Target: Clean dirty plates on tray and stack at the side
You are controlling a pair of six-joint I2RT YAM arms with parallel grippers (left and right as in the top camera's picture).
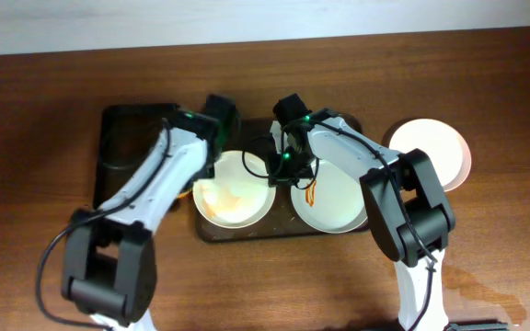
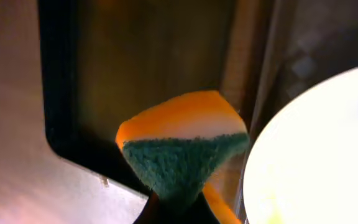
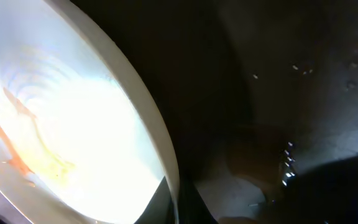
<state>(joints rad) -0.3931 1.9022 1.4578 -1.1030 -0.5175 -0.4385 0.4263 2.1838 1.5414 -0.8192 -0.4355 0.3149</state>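
Two white plates lie on the brown tray (image 1: pixel 283 230). The left plate (image 1: pixel 233 191) has an orange-brown smear, and so does the right plate (image 1: pixel 339 198). A third plate (image 1: pixel 431 152), pale pink, lies on the table to the right of the tray. My left gripper (image 1: pixel 217 124) is shut on an orange and green sponge (image 2: pixel 182 149), held beside the left plate's rim (image 2: pixel 316 155). My right gripper (image 1: pixel 282 173) is shut on the left plate's rim (image 3: pixel 169 180). The smeared inside of that plate shows in the right wrist view (image 3: pixel 48 137).
A smaller black tray (image 1: pixel 118 156) lies to the left of the brown tray; its rim shows in the left wrist view (image 2: pixel 48 93). Both arms reach over the brown tray's far half. Wooden table surrounds both trays.
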